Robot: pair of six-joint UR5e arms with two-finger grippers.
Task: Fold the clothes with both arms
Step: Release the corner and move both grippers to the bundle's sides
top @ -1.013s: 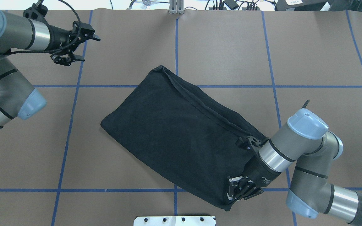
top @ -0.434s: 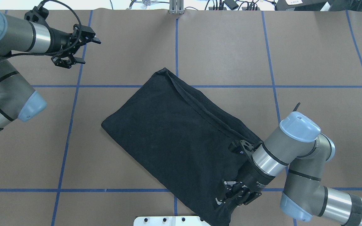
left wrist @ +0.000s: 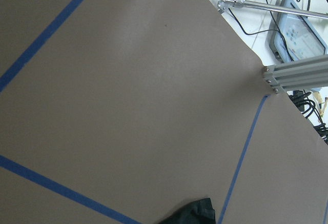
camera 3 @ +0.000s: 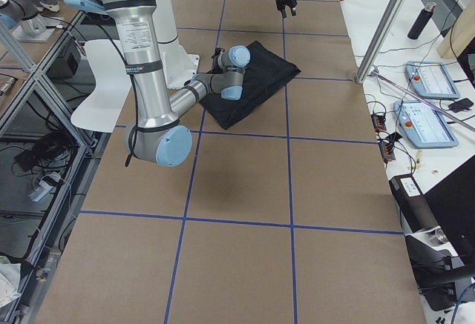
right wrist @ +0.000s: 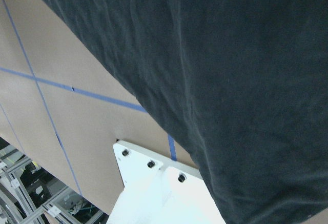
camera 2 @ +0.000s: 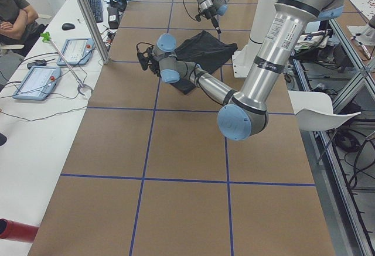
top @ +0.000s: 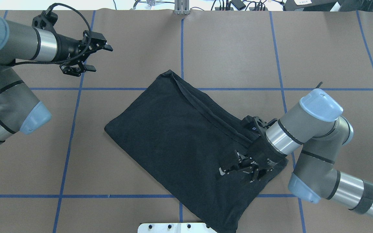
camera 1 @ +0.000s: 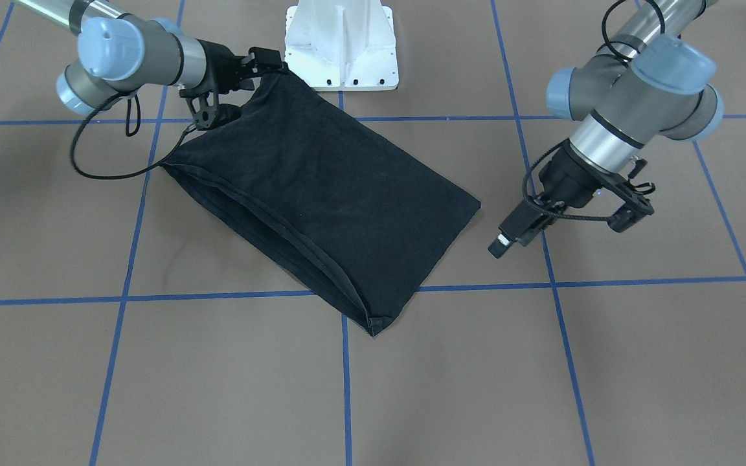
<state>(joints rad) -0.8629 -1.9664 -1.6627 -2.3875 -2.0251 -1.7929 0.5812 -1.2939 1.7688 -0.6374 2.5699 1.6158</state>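
Though folded into a plain black oblong, the T-shirt (top: 180,136) lies slantwise at the middle of the table (top: 319,48), one corner pointing away from the robot and close to a crossing of the blue tape lines (top: 181,48). Its opposite corner reaches the robot's side of the table, where the cloth lies over the edge of the white pedestal base (camera 1: 342,45). A hemmed, layered edge runs along the long side toward the robot's right.

The right end effector (top: 235,168) sits low over the shirt's right-hand end. Its fingers are opening, letting go of the fabric. The left end effector (top: 101,59) hangs well apart from the shirt, above bare table to its far left, with its fingers spread and nothing between them.

Brown table shows broadly beyond the shirt on the far side and on both flanks, with less room on the robot's side.

Count: one shirt, two arms, two end effectors, one pedestal.
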